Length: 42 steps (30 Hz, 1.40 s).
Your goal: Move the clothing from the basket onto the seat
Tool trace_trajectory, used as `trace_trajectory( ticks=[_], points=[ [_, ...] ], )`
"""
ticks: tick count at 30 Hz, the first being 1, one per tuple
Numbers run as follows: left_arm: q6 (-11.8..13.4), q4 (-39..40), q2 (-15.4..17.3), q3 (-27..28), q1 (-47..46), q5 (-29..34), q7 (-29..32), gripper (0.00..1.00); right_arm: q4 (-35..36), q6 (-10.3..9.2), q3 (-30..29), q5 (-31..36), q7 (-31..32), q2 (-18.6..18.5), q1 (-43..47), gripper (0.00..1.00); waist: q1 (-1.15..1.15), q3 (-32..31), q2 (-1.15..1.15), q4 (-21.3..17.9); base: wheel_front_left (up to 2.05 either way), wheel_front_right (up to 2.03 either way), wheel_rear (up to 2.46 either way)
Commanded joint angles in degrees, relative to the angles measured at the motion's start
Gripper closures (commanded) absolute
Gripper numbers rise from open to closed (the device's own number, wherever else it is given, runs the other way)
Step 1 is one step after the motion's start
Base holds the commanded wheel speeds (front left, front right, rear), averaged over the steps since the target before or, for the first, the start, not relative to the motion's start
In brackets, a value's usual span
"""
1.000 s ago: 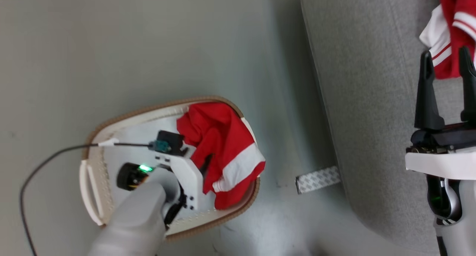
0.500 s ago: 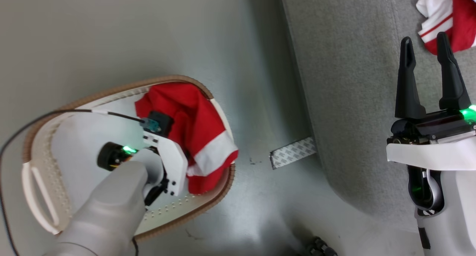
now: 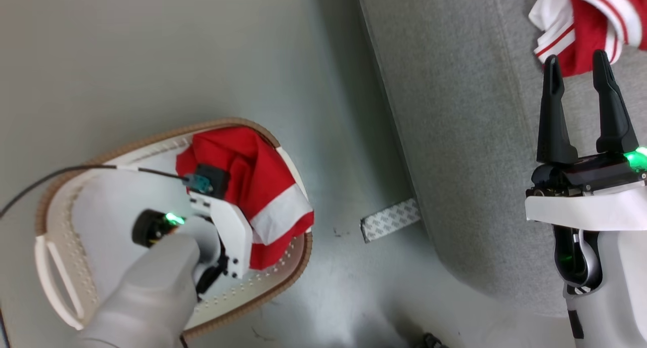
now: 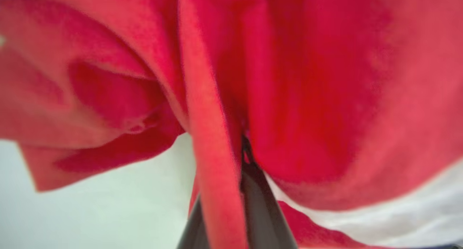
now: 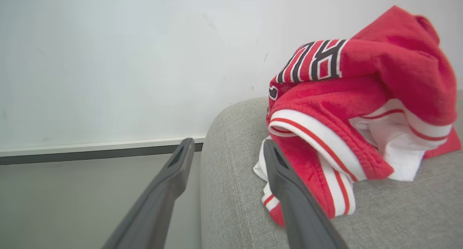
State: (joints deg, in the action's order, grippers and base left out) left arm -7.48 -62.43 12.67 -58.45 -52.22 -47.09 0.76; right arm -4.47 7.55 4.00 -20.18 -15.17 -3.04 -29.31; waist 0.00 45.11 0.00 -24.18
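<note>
Since just a moment ago, the garment (image 3: 263, 186) in the basket (image 3: 111, 206) has been pinched at 1 fold by the left gripper (image 4: 243, 158). We should lift straight up until its draped edge clears the basket, then swing to the seat (image 3: 465, 135). The right gripper (image 3: 575, 59) stands wide, empty, beside a 2nd garment (image 5: 361, 97) there.

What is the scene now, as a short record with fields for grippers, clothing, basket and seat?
left gripper: shut on the red garment
right gripper: open, empty, near the second garment
red garment: in the basket, partly draped over its rim
second garment: lying on the seat, lettering visible
task status: one garment on seat, one not yet moved
</note>
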Motion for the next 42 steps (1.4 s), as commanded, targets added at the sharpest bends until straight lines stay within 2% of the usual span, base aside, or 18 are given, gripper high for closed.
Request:
trace_trajectory(
  ticks=[1, 8, 16, 25, 30, 36, 42],
  points=[
    [0.05, 0.08, -0.38, -0.6, 1.26, -0.73, -1.22, 1.0, -0.37, -0.13, -0.37, 0.58, 0.05, 0.16, 0.47, 0.0, 0.0, -3.15, 0.0, 1.17, 0.0, 0.0, 0.0],
    [0.04, 0.91, -2.22, -2.55, 4.68, -4.49, -5.76, 1.0, -1.3, -0.13, -0.55, 1.81, 0.04, -1.04, 2.5, 0.0, 0.0, -11.73, 0.0, 3.76, 0.0, 0.0, 0.0],
    [0.04, 3.03, -3.89, -5.08, 9.73, -8.93, -12.8, 1.0, -3.46, -0.13, 0.13, 2.16, 0.05, -3.64, 6.97, 0.0, 0.0, -24.6, 0.0, 7.83, 0.0, 0.0, 0.0],
    [0.05, 8.84, -2.85, -6.67, 12.59, -9.95, -15.94, 1.0, -5.47, -0.13, 1.55, 1.0, 0.05, -6.03, 12.97, 0.0, 0.0, -36.87, 0.0, 13.1, 0.0, 0.0, 0.0],
    [0.26, 15.16, -1.54, -1.09, 12.74, -6.06, -15.94, 1.0, -5.95, -0.13, 1.66, 0.86, 0.05, -6.28, 15.76, 0.0, 0.0, -41.07, 0.0, 15.72, 0.0, 0.0, 0.0],
    [2.59, 25.04, -0.89, 7.66, 14.31, 0.37, -15.95, 1.0, -6.35, -0.13, 2.29, 0.91, 0.05, -6.26, 18.63, 0.0, 0.0, -44.25, 0.0, 18.52, 0.0, 0.0, 0.0],
    [3.98, 33.74, 0.0, 12.09, 13.55, 5.95, -15.95, 1.0, -6.99, -0.13, 3.39, 0.7, 0.05, -6.19, 20.49, 0.0, 0.0, -45.78, 0.0, 20.93, 0.0, 0.0, 0.0]
  ],
)
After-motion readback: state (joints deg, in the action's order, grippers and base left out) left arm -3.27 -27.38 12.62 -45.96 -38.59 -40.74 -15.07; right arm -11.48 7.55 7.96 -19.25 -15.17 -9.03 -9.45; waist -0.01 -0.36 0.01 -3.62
